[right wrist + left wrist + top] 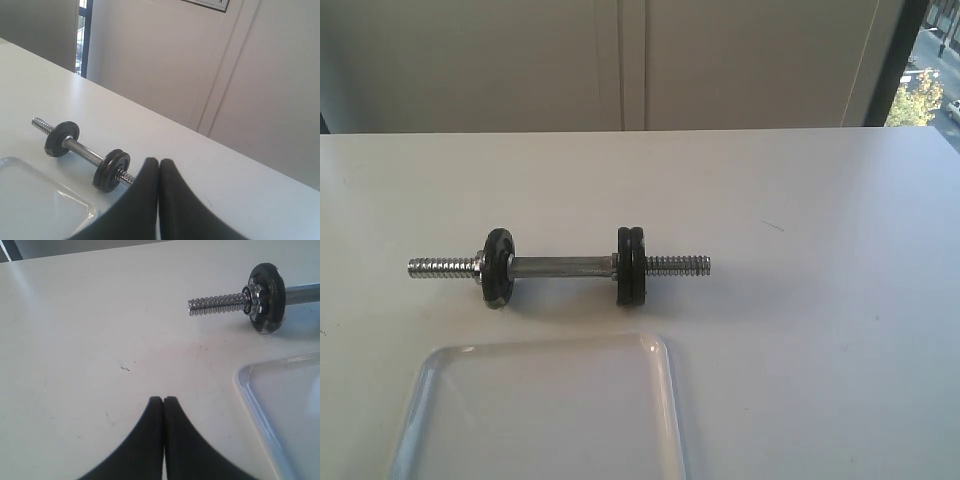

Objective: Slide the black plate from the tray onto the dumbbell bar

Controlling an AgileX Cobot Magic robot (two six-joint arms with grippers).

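Left gripper (163, 399), right gripper (159, 161) closed; bar (560, 266) near tray (550, 420).

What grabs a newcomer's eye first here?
The chrome dumbbell bar lies across the white table, one black disc toward its left end, a doubled pair toward its right. The translucent tray sits just in front, nearer the camera. In the wrist views, the left fingers and right fingers are shut on nothing.

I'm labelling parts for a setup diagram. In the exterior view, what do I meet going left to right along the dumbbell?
Bare threaded end → chrome collar → single black disc → smooth middle of the dumbbell bar → two black discs side by side → other threaded end. The tray spans much of that width, so it is left out.
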